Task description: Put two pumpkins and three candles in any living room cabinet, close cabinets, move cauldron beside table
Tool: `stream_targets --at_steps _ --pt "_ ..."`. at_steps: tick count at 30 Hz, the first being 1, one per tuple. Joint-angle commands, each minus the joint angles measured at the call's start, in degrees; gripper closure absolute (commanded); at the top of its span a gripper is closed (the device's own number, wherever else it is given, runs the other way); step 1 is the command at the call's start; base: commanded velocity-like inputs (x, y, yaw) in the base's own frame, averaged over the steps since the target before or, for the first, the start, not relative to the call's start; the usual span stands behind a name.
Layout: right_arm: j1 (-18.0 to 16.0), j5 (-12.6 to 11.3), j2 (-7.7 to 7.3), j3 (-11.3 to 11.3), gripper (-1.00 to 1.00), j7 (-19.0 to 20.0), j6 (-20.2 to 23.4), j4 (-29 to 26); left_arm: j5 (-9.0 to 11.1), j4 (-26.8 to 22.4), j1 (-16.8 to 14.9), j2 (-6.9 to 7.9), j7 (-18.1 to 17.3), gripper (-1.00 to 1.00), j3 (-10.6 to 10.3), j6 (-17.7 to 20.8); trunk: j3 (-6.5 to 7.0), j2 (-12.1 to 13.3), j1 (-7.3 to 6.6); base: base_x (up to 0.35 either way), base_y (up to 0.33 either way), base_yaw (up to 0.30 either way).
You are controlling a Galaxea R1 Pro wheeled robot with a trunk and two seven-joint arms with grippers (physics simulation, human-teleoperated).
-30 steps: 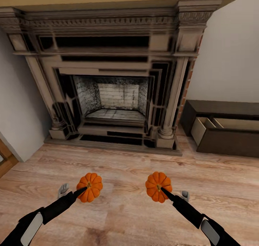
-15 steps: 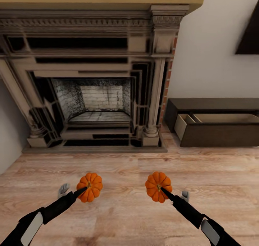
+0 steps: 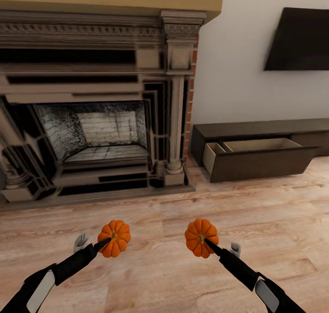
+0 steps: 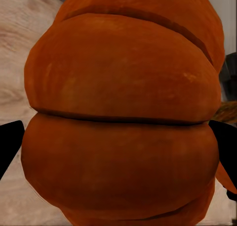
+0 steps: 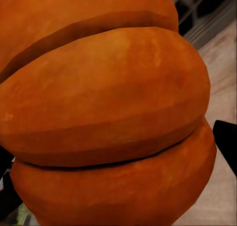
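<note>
In the head view I hold two small orange ribbed pumpkins low over the wooden floor. My left gripper (image 3: 97, 244) is shut on the left pumpkin (image 3: 114, 238). My right gripper (image 3: 220, 245) is shut on the right pumpkin (image 3: 201, 238). Up close, the left pumpkin (image 4: 123, 117) sits between black fingers (image 4: 8, 148), and the right pumpkin (image 5: 103, 112) has a black finger (image 5: 228, 143) at its side. The dark-brown cabinet (image 3: 265, 164) stands against the wall ahead on the right, with one drawer (image 3: 256, 145) pulled open and its pale inside showing. Candles, cauldron and table are out of view.
A large stone fireplace (image 3: 91, 121) with a raised hearth stands ahead on the left. A dark flat screen (image 3: 299, 39) hangs on the white wall above the cabinet. Wooden floor (image 3: 183, 276) lies between me and both.
The whole view has swung right: the fireplace slides left and more of the cabinet and the wall screen come in. Both grippers keep their pumpkins in the same pose.
</note>
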Motion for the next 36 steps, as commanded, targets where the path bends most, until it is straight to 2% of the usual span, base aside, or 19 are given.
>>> stream_targets --at_steps 1,36 --pt "-0.05 -0.67 -0.02 0.10 1.00 0.15 0.61 -0.01 0.67 -0.06 -0.01 0.00 -0.11 1.00 0.08 0.59 -0.01 -0.02 -0.02 0.000 0.000 -0.276" --pt "-0.05 -0.67 -0.02 0.10 1.00 0.15 0.61 -0.01 0.67 -0.05 -0.01 -0.20 -0.10 1.00 -0.01 0.59 1.35 -0.02 -0.02 0.000 0.000 -0.275"
